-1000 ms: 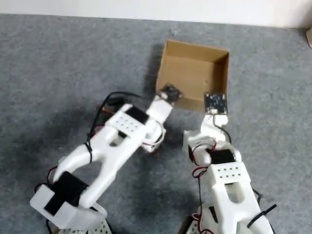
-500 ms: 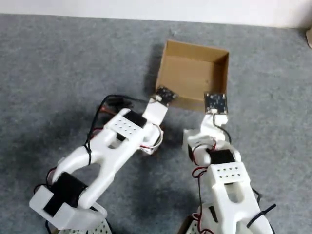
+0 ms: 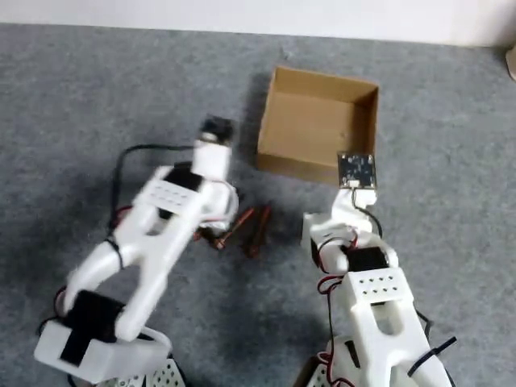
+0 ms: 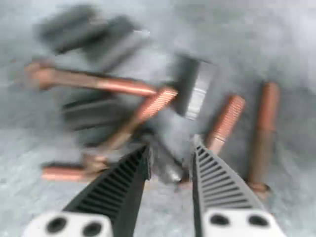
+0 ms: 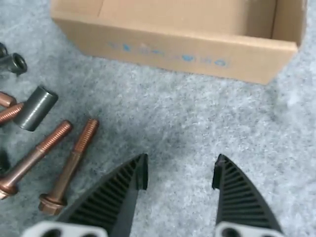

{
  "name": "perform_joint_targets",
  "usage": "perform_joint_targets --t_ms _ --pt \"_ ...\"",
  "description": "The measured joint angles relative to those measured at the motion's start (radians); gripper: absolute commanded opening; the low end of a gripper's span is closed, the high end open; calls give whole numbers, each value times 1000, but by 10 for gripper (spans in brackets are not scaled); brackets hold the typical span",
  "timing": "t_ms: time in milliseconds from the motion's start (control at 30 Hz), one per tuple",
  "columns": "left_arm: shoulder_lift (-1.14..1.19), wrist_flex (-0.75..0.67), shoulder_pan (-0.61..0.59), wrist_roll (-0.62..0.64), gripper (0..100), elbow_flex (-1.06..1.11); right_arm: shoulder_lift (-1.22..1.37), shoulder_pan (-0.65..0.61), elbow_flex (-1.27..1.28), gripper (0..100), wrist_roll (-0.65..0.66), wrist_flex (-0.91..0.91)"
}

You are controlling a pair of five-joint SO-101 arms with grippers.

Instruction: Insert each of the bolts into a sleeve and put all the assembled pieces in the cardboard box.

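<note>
left gripper (image 4: 170, 160): jaws a little apart, low over the pile of bolts (image 4: 224, 123) and sleeves (image 4: 192, 91); all smeary, can't tell what sits between them | right gripper (image 5: 177, 173): jaws wide, holding nothing, over the carpet (image 5: 197, 113) near the cardboard box (image 5: 173, 49), box partly cut off | high view: left arm (image 3: 161, 218) hides most of the pile

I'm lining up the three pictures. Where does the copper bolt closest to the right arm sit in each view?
High view: the bolt lies on the grey mat, short of the cardboard box.
Left wrist view: the outermost bolt, just beyond the left hand.
Right wrist view: the bolt nearest the right hand.
Shared landmark: the neighbour bolt lying alongside it.
</note>
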Motion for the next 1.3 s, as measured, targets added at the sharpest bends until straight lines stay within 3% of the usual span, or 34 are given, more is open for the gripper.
perform_joint_targets --t_ms 200,600,700,900,1300 --pt "-12 -163 -152 249 144 3 0 0 0 205 0 0" --pt "86 -350 -186 617 143 12 -2 0 14 205 0 0" --pt "170 -328 -203 644 144 -25 -2 0 14 205 0 0" --pt "265 -110 -203 721 145 -190 -2 0 14 205 0 0" --pt "511 -77 -209 741 140 -358 -2 0 14 205 0 0"
